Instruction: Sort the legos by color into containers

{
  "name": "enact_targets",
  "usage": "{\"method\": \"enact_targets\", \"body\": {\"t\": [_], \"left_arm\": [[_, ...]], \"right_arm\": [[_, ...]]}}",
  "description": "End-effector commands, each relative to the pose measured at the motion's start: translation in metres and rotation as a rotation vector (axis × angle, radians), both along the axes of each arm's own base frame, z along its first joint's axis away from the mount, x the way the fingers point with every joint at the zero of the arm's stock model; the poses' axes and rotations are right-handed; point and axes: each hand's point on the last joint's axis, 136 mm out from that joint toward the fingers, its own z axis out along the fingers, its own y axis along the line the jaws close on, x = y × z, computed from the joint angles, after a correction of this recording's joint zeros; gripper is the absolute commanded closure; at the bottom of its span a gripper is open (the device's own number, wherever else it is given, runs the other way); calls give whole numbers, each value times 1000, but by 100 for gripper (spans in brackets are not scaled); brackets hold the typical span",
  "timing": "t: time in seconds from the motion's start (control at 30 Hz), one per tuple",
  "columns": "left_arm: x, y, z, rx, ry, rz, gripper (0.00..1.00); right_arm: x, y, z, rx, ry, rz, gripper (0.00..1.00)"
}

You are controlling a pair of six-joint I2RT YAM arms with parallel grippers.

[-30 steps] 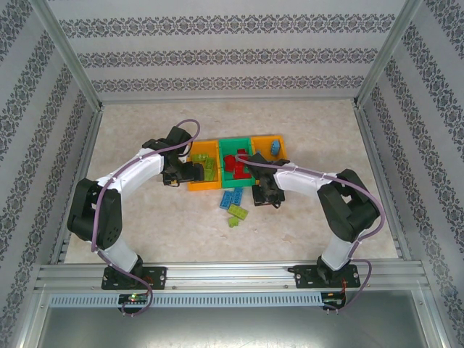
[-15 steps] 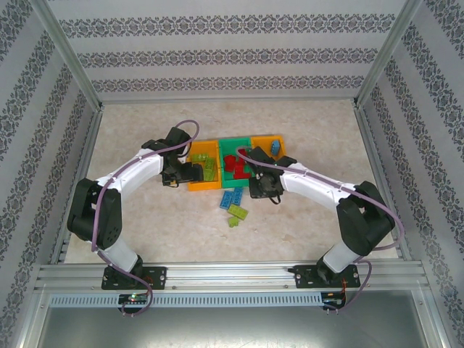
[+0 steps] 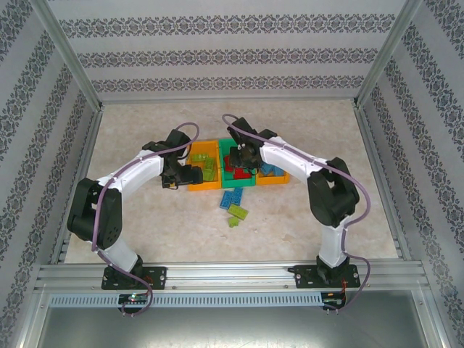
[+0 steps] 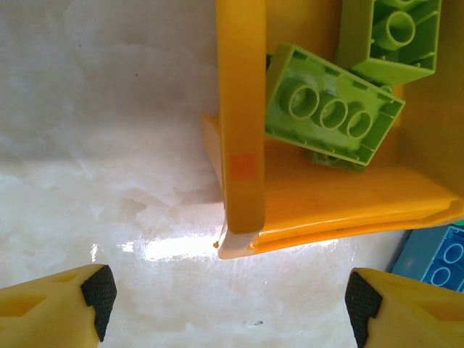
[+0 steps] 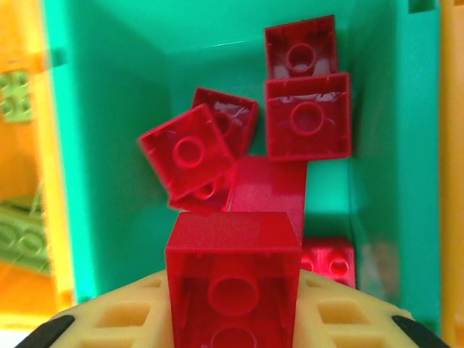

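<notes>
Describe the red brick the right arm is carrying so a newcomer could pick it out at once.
Start at the green bin in the middle of the row of three, between the two orange bins. The right gripper hangs over its open top, and the red brick sits between its yellow fingers, hollow side toward the wrist camera. Unlike the other red bricks lying on the bin floor, it is held above them.

Your right wrist view cuts off the held red brick (image 5: 233, 290) at the bottom edge; the right hand (image 3: 240, 155) hides part of the green bin (image 3: 226, 176).
</notes>
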Motion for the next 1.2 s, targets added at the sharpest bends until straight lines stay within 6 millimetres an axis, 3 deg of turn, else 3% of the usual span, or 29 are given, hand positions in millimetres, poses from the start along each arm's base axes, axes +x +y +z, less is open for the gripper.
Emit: {"method": "enact_targets", "body": {"t": [0.0,0.13,0.33,0.43,0.63,0.77,0.93,1.07,1.17], "left_arm": [[-1,5,3,-1,-13,2,16],[-3,5,1,-3,-9,3,16],[-3,4,0,-9,-7,2,16],[-2,2,-1,-20,-8,-3,16],[4,-6,-5,-58,0,-3,19],[8,-13,-4,-83,-4,-18,27],[17,-16,-3,-94,-7,-22,37],[22,-19,-1,-100,-11,-22,39],[25,-17,3,-95,-22,-17,38]], "right_arm": [[15,0,0,31,20,-74,61],[23,5,3,50,17,-80,44],[13,6,23,56,-15,-64,32],[-2,8,33,63,-31,-39,31],[-42,-7,31,-4,-21,-44,32],[-55,-43,28,-64,-62,-142,36],[-59,-73,26,-120,-85,-191,42],[-51,-72,11,-119,-39,-166,43],[-42,-67,0,-133,-15,-154,50]]}}
